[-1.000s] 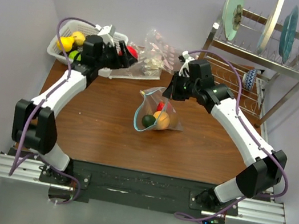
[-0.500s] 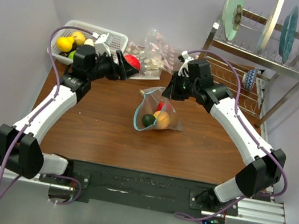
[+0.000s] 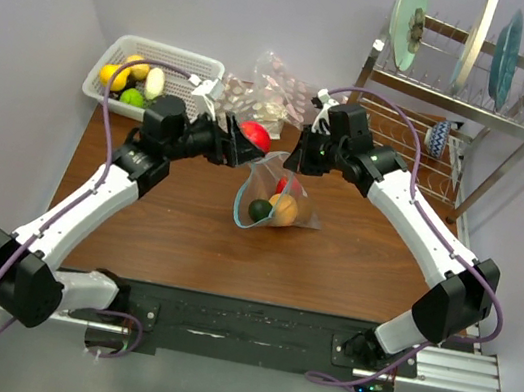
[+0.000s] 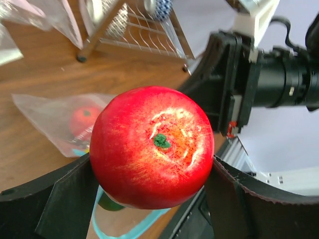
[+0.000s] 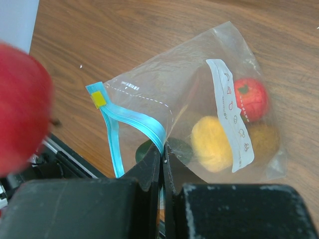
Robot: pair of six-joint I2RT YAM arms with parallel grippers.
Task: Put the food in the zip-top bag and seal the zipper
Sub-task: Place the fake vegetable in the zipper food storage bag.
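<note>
My left gripper (image 3: 243, 142) is shut on a red apple (image 3: 254, 137), which fills the left wrist view (image 4: 152, 147), held in the air just left of the bag's open mouth. The clear zip-top bag (image 3: 278, 194) lies mid-table, mouth held up. My right gripper (image 3: 301, 157) is shut on its light-blue zipper rim (image 5: 134, 119). Inside the bag I see a yellow fruit (image 5: 212, 142), a small red one (image 5: 249, 98), a brownish one and a dark green one (image 3: 259, 211). The apple shows blurred at the left of the right wrist view (image 5: 20, 107).
A white mesh basket (image 3: 157, 71) with yellow and green fruits stands at the back left. Other crumpled clear bags (image 3: 275, 92) lie at the back middle. A metal dish rack (image 3: 462, 99) with plates stands at the back right.
My left arm has swung right from the basket with the red apple, bringing it next to the bag's mouth. My right gripper has held the bag's rim in place.
</note>
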